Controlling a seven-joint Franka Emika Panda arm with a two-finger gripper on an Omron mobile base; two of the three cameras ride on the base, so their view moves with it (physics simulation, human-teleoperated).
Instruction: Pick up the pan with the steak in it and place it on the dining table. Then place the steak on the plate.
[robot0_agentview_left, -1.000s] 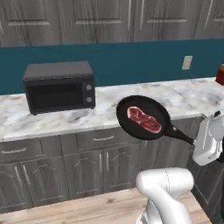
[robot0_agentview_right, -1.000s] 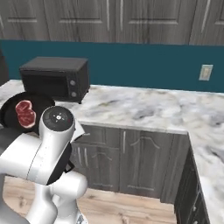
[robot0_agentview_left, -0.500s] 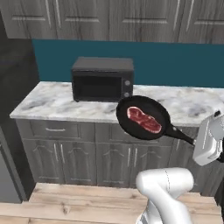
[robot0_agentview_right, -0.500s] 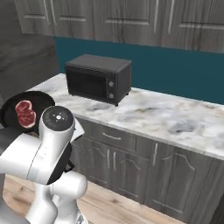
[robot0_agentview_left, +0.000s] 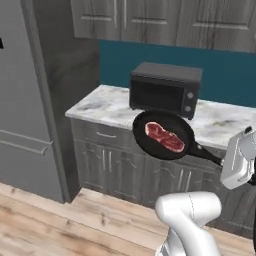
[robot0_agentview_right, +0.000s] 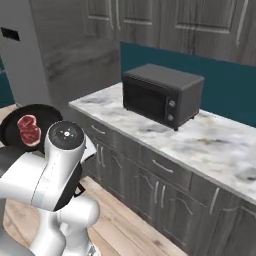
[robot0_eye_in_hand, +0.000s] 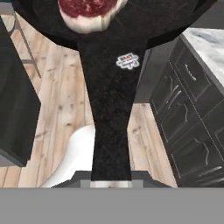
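The refrigerator (robot0_agentview_left: 30, 95), a tall grey unit, fills the left side of the left base view. Grey upper cabinets (robot0_agentview_left: 165, 22) run along the top of that frame above a teal wall panel (robot0_agentview_left: 225, 75).

The marble counter (robot0_agentview_left: 107, 105) lies across the centre of the left base view, on grey lower cabinets (robot0_agentview_left: 110, 165). In the right base view it runs from centre to lower right (robot0_agentview_right: 200, 145). A wood plank floor (robot0_agentview_left: 65, 220) covers the lower left of the left base view.

The microwave (robot0_agentview_left: 165, 90), a dark box, stands on the counter at upper centre of the left base view and upper centre of the right base view (robot0_agentview_right: 162, 95).

The pan (robot0_agentview_left: 162, 135) is held in the air at centre of the left base view, in front of the counter edge, with its handle pointing to the lower right. In the right base view it sits at the left edge (robot0_agentview_right: 22, 130). In the hand view its handle (robot0_eye_in_hand: 111, 109) runs from bottom centre to the bowl at top.

The steak (robot0_agentview_left: 164, 136) lies flat inside the pan; it is at top centre of the hand view (robot0_eye_in_hand: 87, 13).

The gripper (robot0_eye_in_hand: 111, 181) is clamped nearly closed on the end of the pan handle.
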